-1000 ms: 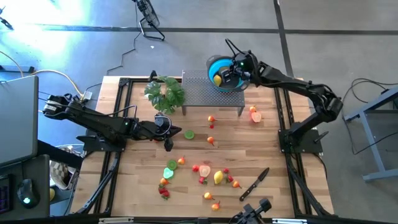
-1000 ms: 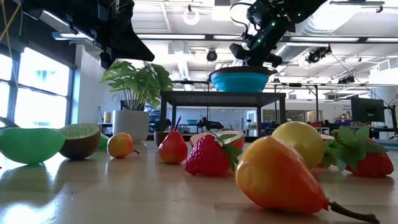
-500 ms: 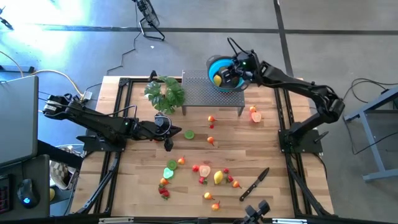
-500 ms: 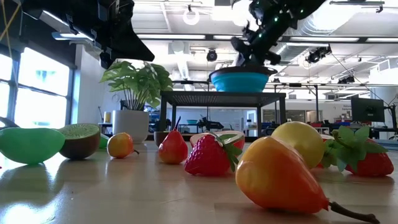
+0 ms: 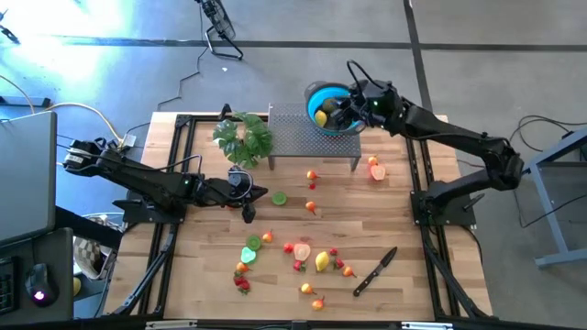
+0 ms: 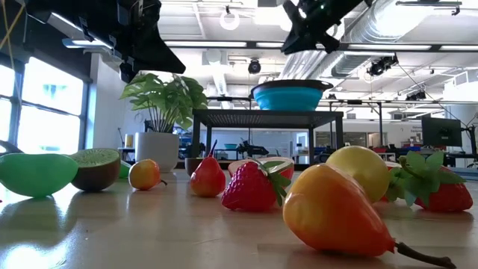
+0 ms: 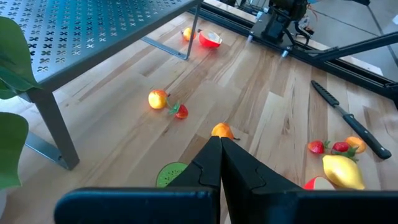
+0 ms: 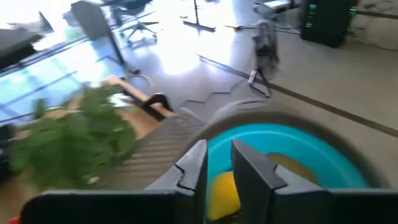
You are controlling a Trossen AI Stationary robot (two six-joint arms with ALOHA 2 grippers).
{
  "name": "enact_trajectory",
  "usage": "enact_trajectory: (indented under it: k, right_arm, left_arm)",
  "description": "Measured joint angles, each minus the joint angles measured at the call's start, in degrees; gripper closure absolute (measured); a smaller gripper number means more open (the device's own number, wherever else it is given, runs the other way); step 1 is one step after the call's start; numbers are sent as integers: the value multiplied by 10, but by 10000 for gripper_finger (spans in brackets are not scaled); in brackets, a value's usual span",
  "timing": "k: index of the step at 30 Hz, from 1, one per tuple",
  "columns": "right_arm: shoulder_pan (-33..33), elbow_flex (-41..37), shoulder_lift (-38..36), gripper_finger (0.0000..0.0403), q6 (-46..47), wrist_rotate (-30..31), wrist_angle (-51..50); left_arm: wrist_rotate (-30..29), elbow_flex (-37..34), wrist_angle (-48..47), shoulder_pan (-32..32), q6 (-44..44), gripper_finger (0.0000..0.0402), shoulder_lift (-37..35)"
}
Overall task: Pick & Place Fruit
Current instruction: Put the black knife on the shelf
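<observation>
Right gripper (image 5: 353, 99) was recorded in the high view over the near rim of the blue bowl (image 5: 318, 93), which stood on the perforated metal stand (image 5: 298, 136); a yellow lemon (image 5: 321, 117) lay inside the bowl. Left gripper (image 5: 248, 212) was held well above the table (image 5: 404, 302), well to the left of the bowl and below the leafy plant (image 5: 244, 136), beside a green lime slice (image 5: 278, 198). Remaining fruit was scattered on the wood in front of the stand, with a black-handled knife (image 5: 374, 272) at the lower right.

In the low view the right gripper (image 6: 306, 33) was seen above the bowl (image 6: 290, 97), clear of its rim. A strawberry (image 6: 252, 187), a second lemon (image 6: 363, 170) and an orange pear-shaped fruit (image 6: 332, 211) were noted in the foreground, a kiwi half (image 6: 97, 167) further left.

In the left wrist view the fingers (image 7: 242, 177) were seen pressed together with nothing between them, above the lime slice (image 7: 171, 174); a small orange piece (image 7: 222, 130) lay just beyond them.

In the right wrist view the fingers (image 8: 194, 165) stood slightly apart, empty, with the lemon (image 8: 224, 194) seen in the bowl (image 8: 298, 146) just beyond them.
</observation>
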Motion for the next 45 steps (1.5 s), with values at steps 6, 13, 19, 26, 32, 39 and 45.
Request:
enact_trajectory:
  k: [6, 13, 19, 26, 32, 39, 45]
  right_arm:
    - [53, 0, -17, 379, 5, -20, 4]
    - [125, 0, -33, 397, 49, -50, 14]
    - [183, 0, -45, 398, 78, -97, 11]
    - [242, 0, -51, 398, 124, -132, -29]
    - [288, 0, -51, 398, 150, -135, -108]
    - [344, 0, -50, 399, 179, -134, -157]
    - [390, 0, -50, 399, 181, -153, -233]
  left_arm:
    - [0, 0, 0, 0, 0, 402, 0]
    - [0, 0, 0, 0, 0, 402, 0]
    - [0, 0, -1, 0, 0, 402, 0]
    - [0, 0, -1, 0, 0, 402, 0]
    - [0, 0, -10, 0, 0, 402, 0]
    - [0, 0, -13, 0, 0, 402, 0]
    - [0, 0, -12, 0, -2, 402, 0]
